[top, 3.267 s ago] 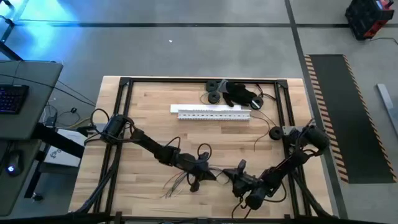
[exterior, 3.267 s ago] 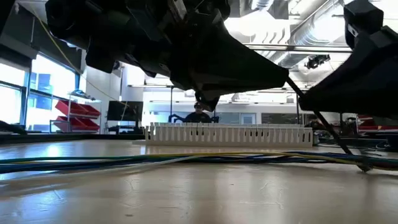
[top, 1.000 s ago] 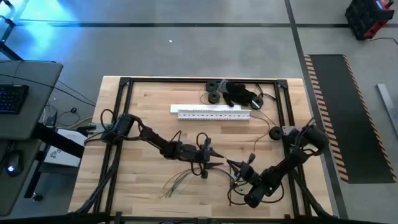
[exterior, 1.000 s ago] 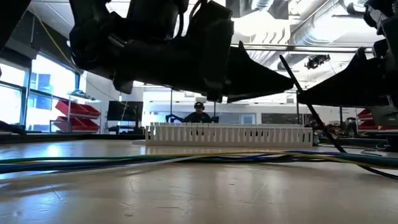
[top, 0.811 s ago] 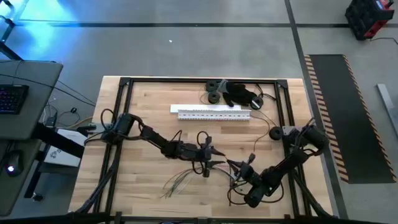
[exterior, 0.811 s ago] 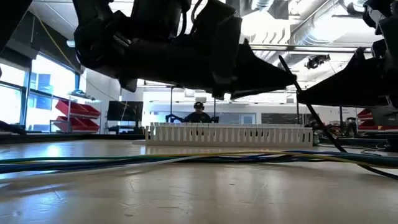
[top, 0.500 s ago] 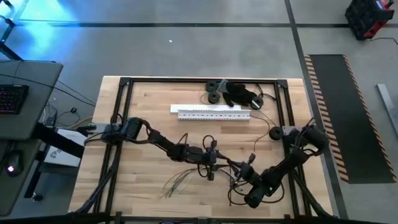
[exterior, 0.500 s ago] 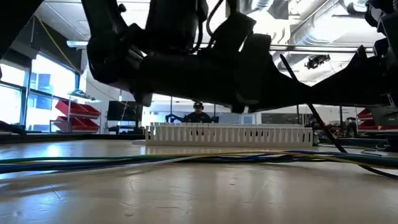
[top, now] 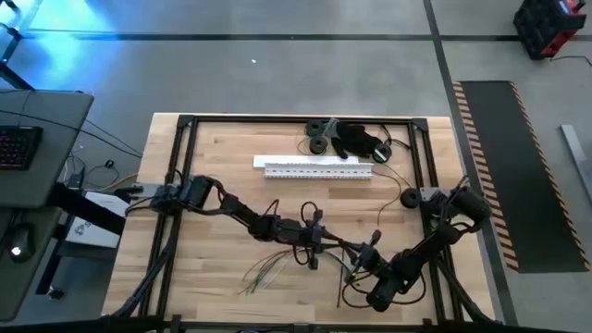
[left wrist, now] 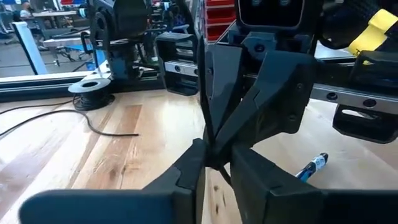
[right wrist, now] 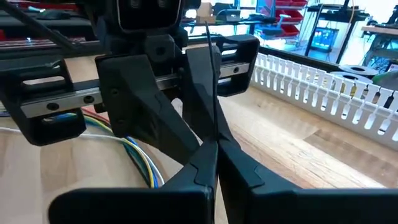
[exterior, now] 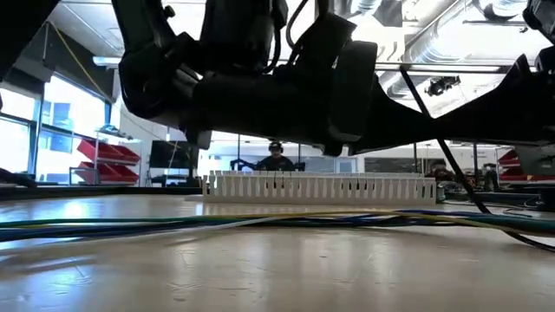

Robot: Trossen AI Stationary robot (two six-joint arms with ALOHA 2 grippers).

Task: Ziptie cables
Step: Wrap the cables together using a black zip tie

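Your left gripper and right gripper, tips meeting mid-table, both pinch one zip tie, likely for handover; cables lie loose nearby.

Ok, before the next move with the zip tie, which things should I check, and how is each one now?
1. Right gripper shut on zip tie: ok.
2. Left gripper shut on the same tie: ok.
3. Cables gathered into one bundle: not ok, they lie loose and fanned out.
4. Tie looped round the cables: not ok.
5. Both grippers apart from the white slotted duct: ok.
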